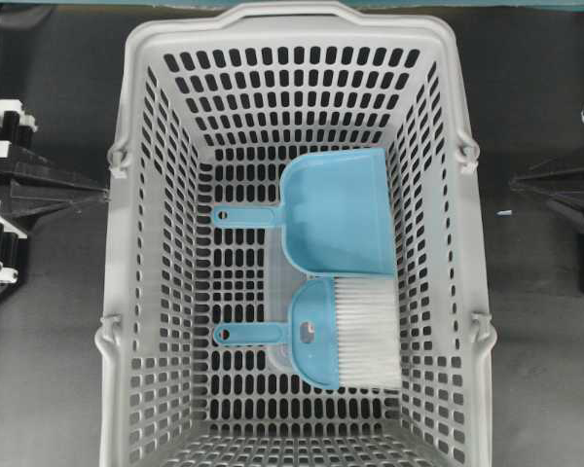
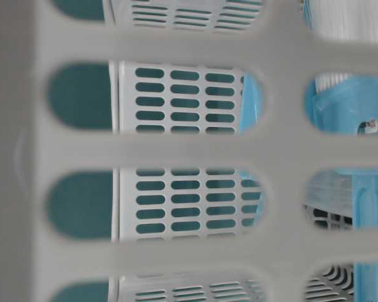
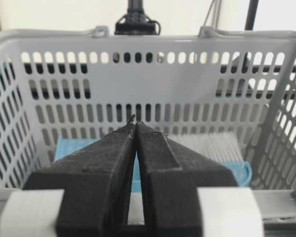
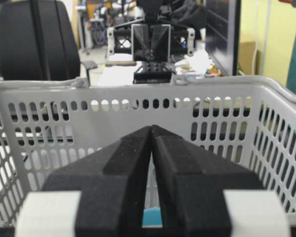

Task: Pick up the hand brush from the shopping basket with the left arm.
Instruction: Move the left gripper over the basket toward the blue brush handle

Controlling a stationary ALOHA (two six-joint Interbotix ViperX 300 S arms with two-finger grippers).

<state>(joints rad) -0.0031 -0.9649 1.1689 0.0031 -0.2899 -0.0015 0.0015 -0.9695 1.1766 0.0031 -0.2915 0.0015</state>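
Left arm (image 1: 24, 185): black, with white clips, parked at the left edge of the overhead view, outside the shopping basket (image 1: 146, 292) and pointed at its left wall near the handle hinge. Left gripper (image 3: 134, 127): fingers pressed together tip to tip, empty, level with the basket rim in the wrist view. Shopping basket: light grey, slotted walls and floor, filling the middle of the overhead view on a dark table (image 1: 49, 370). Dustpan (image 1: 336, 212): light blue, flat on the basket floor toward the right wall, thin handle pointing left. Hand brush (image 1: 341, 334): light blue, rounded head, lying flat on the floor just below the dustpan in the overhead view, apparently touching its lower edge; white bristles (image 1: 368, 331) fanned toward the right wall, thin handle with a holed end reaching left to near the left wall; well apart from both grippers. Table-level view: mostly blurred basket wall close to the lens, blue plastic and white bristles glimpsed through slots at right, too unclear to sort brush from dustpan. Right arm (image 1: 565, 190): black, at the right edge, outside the basket's right wall. Right gripper (image 4: 151, 131): fingers closed against each other, holding nothing, facing the basket wall.
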